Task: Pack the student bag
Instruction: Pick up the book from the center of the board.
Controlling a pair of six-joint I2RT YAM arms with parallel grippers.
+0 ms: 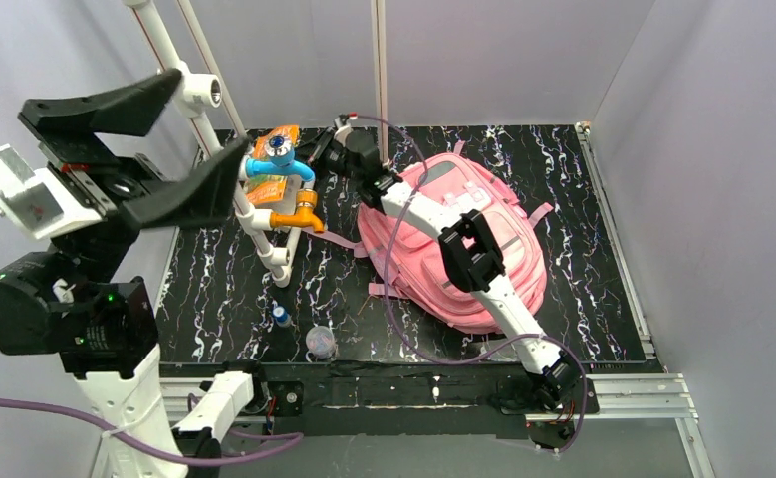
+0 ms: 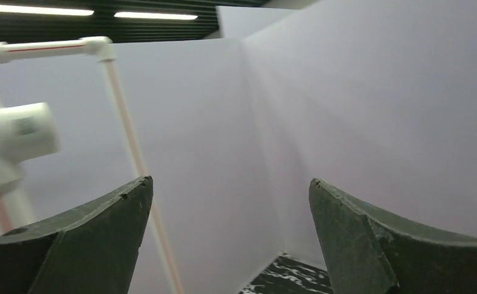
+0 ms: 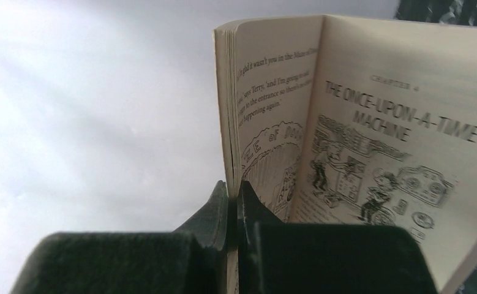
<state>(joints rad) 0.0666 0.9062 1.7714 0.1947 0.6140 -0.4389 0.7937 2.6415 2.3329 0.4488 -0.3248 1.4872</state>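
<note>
The student bag point(image 1: 508, 244), a big pink backpack, lies flat on the black marbled table at centre right. My right arm reaches over it to the back left. The right gripper point(image 1: 332, 149) is shut on a book point(image 1: 276, 149) with an orange cover, held in the air beyond the bag's top end. In the right wrist view the gripper point(image 3: 234, 187) pinches a sheaf of the book's point(image 3: 370, 135) pages, and the book hangs open at an illustrated chapter page. My left gripper point(image 1: 159, 149) is raised high at the left, open and empty; it also shows in the left wrist view point(image 2: 231, 184).
A white pipe frame point(image 1: 264, 234) with blue and orange fittings stands at the back left, close to the held book. A small blue-capped bottle point(image 1: 280, 316) and a round container point(image 1: 320, 342) sit near the front edge. Walls enclose the table.
</note>
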